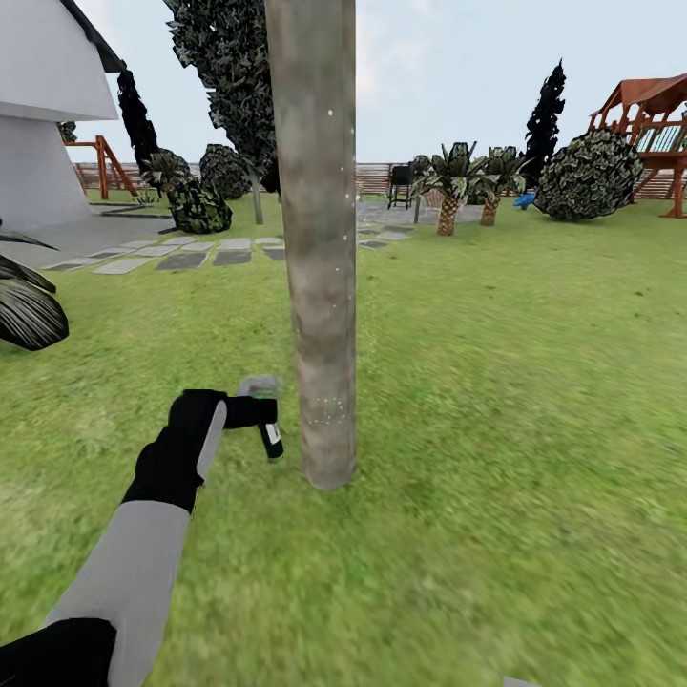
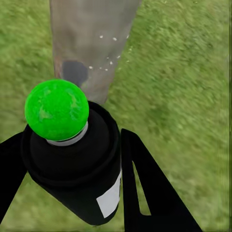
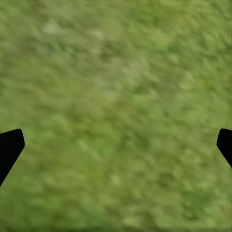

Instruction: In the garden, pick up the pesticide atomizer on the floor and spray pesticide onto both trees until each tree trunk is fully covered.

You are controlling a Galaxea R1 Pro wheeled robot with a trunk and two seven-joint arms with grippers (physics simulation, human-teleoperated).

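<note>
The left gripper [image 1: 256, 412] is gripping the pesticide atomizer [image 1: 270, 438], its fingers [image 2: 150, 188] closed around the dark bottle, just beside the base of the tree trunk [image 1: 315, 239]. A few white specks are showing on the bark, so I judge that spraying is only starting. The right gripper [image 3: 116, 145] is hanging wide open over the lawn [image 3: 116, 87], holding nothing.
</note>
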